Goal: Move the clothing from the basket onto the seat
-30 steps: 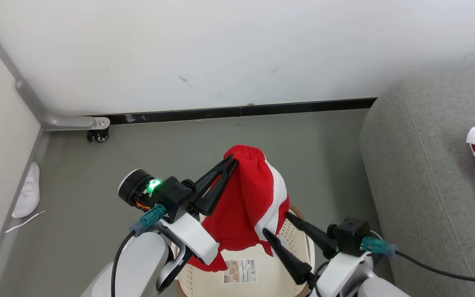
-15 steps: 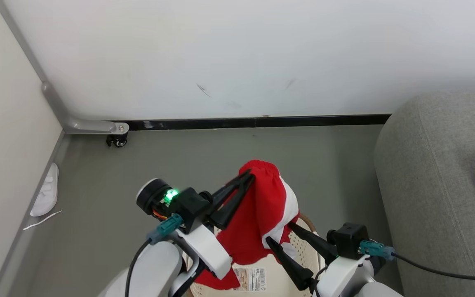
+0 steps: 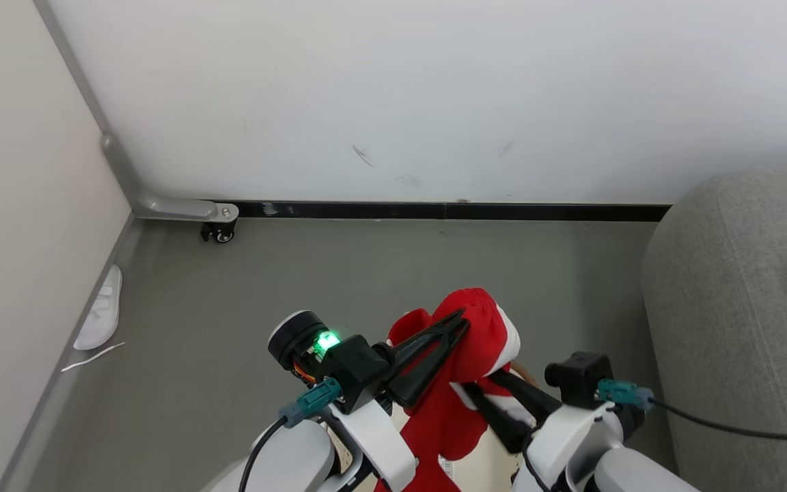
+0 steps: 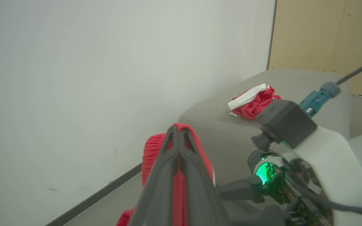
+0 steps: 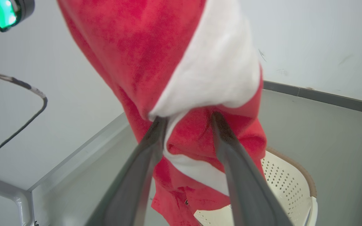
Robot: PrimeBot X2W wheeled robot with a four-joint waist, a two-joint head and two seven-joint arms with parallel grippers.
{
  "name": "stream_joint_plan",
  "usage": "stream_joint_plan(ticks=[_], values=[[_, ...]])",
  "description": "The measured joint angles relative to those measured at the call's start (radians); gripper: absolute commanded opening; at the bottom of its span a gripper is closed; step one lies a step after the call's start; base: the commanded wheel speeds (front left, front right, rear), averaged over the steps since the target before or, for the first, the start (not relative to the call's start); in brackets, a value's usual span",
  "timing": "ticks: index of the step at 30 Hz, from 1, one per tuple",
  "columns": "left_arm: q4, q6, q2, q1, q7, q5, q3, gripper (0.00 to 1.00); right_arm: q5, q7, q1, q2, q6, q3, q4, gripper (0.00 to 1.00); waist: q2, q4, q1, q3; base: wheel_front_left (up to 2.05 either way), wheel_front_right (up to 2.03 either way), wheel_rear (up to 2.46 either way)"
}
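My left gripper (image 3: pixel 460 318) is shut on the top of a red garment with white panels (image 3: pixel 482 342), and the cloth hangs from it above the basket. Between its pinched fingers (image 4: pixel 178 130) a red strip shows in the left wrist view. My right gripper (image 5: pixel 189 117) is open, its two fingers spread into the hanging cloth (image 5: pixel 168 62) from below. The cream basket (image 5: pixel 291 175) with its brown rim sits underneath. To the right stands the grey sofa (image 3: pixel 742 307), and another red and white garment (image 4: pixel 253 102) lies crumpled on it.
A white wall with a black skirting strip (image 3: pixel 434 210) closes the back. At the left, a grey frame leg ends in a caster (image 3: pixel 219 234). A white slipper (image 3: pixel 100 311) lies by the left panel. Grey floor lies between the basket and the wall.
The head camera has moved, and the whole picture has shifted right and down. My right gripper's fingers are closing on the hanging garment. The basket is now mostly hidden in the head view.
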Motion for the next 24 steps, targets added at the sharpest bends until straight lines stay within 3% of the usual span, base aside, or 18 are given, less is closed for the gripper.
stream_joint_plan(ticks=[10,23,24], values=[[0.002,0.0,0.023,0.0,0.0,-0.027,0.005,0.0,0.003,0.0,-0.029,0.003,0.0,-0.002,0.001,0.0,0.0,0.024,-0.0001,-0.003,0.0,0.0,0.0],[0.033,0.0,0.061,0.002,0.0,-0.046,0.048,0.0,0.009,0.0,-0.026,-0.002,0.0,-0.064,-0.027,0.0,0.0,0.008,-0.0001,-0.003,0.0,0.0,0.0],[0.033,0.0,0.06,0.002,0.0,-0.049,0.049,0.07,0.009,0.0,-0.026,-0.004,0.0,-0.068,-0.028,0.0,0.0,0.006,-0.0001,-0.003,0.0,0.0,0.0]])
